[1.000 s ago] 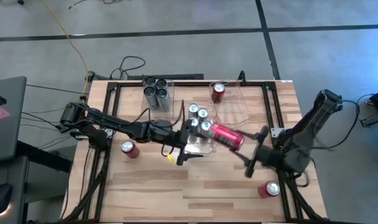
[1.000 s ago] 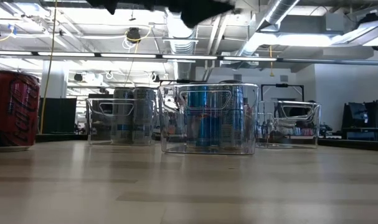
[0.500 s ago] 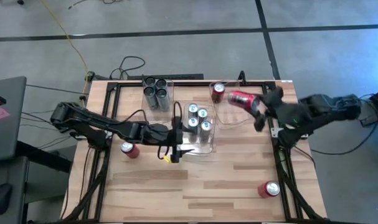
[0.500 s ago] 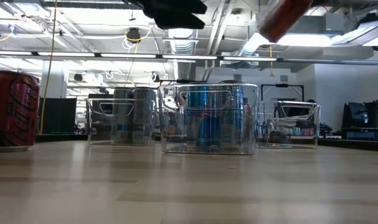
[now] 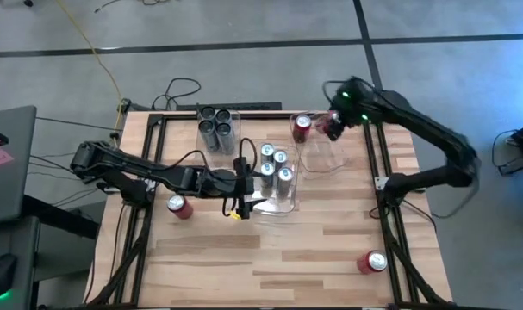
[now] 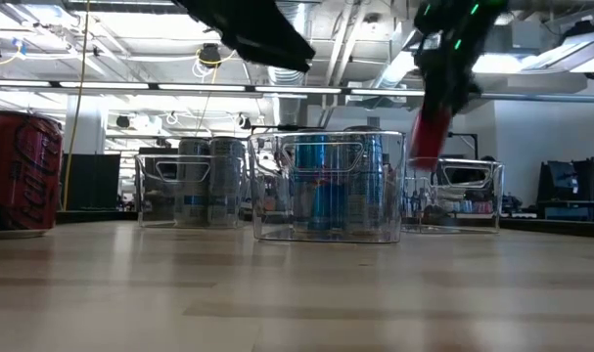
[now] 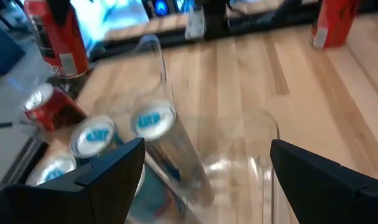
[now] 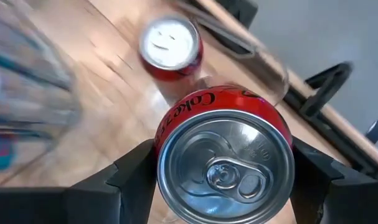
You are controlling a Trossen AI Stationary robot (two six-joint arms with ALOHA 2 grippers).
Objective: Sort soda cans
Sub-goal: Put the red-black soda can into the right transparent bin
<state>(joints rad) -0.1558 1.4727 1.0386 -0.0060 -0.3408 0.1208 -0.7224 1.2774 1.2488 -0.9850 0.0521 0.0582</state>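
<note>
My right gripper (image 5: 334, 126) is shut on a red soda can (image 8: 225, 163) and hovers over the far right clear bin (image 5: 323, 151). One red can (image 5: 301, 127) stands in that bin. The middle bin (image 5: 283, 196) holds several silver-blue cans (image 5: 274, 165). The far left bin (image 5: 216, 129) holds dark grey cans. My left gripper (image 7: 204, 174) stands open by the middle bin's left near corner, with nothing between its fingers. Two red cans (image 5: 178, 205) (image 5: 373, 261) stand loose on the table. My right gripper pinches the red can's side wall (image 8: 176, 118) between its two fingers, which sit on opposite sides of it. The fingers slant down from above and lie along the can, whose silver top faces the wrist. The can (image 6: 432, 137) hangs nearly upright, clear above the bin.
A black frame (image 5: 158, 120) runs around the table's edges, and cables lie at the far left. The near half of the wooden table (image 5: 270, 258) carries only the loose red can at the near right.
My right gripper has swung from the table's middle toward the far edge with the red can and tipped downward over the right bin. The can has turned from lying to nearly upright. My left gripper has drawn back a little toward the left edge.
</note>
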